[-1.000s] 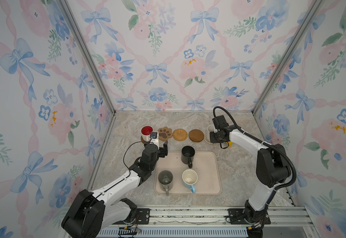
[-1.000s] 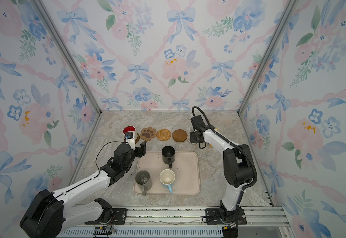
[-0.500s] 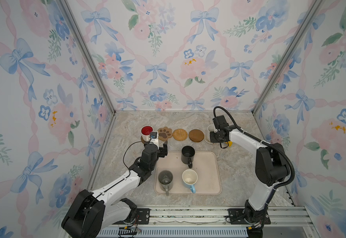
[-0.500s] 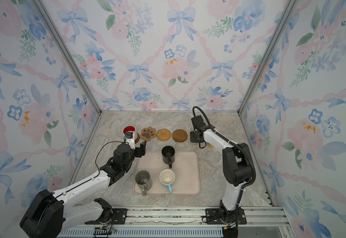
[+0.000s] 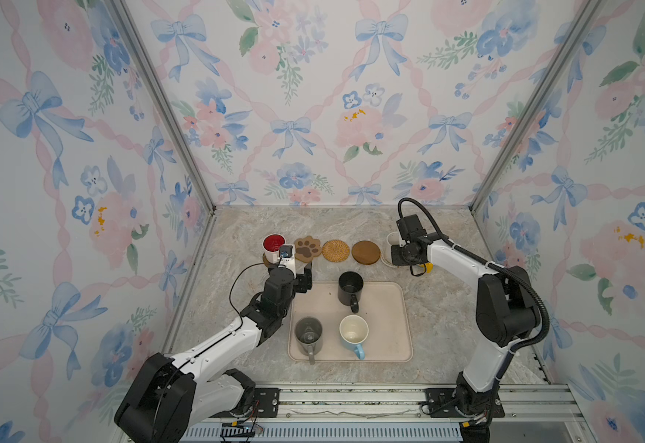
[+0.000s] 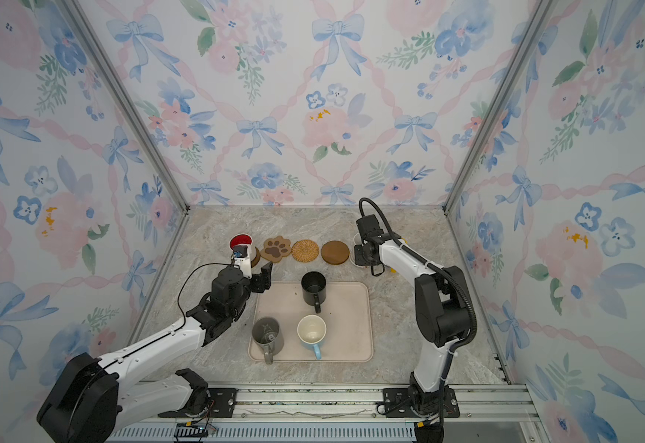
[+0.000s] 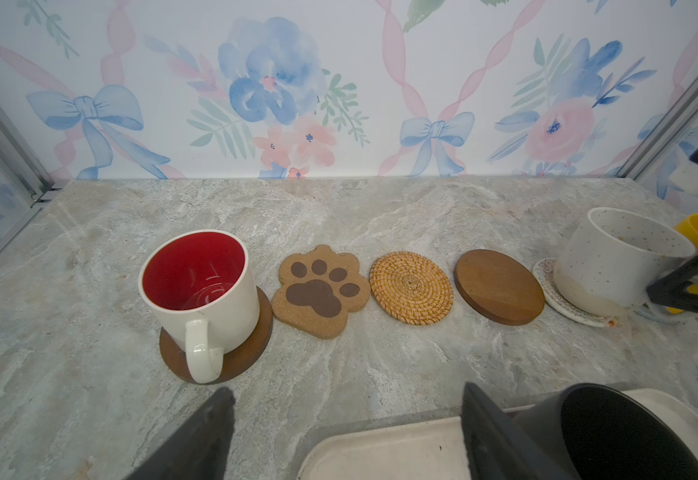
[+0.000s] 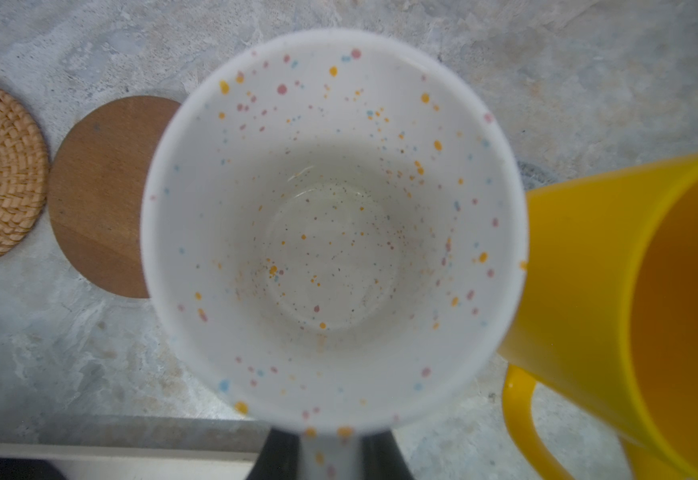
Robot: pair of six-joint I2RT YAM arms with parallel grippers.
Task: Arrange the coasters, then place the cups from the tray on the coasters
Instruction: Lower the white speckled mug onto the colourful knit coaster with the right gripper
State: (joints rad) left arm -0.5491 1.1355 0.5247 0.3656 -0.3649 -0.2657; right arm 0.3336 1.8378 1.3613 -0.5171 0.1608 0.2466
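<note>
Currently: right jaws pinch the handle of the speckled cup [image 8: 330,232], standing on the cream coaster [image 7: 547,289], yellow cup [image 8: 629,299] just beside. Left jaws spread, empty, near the tray [image 5: 386,307] corner. Risk: a sideways pull-out could drag the handle, knock the yellow cup or skid the cup off its coaster. Only the right wrist view shows the pinch; only the left wrist view shows base on coaster; top views hide both behind the arm

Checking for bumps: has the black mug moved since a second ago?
No. The black mug stays at the far edge of the tray, as before.
</note>
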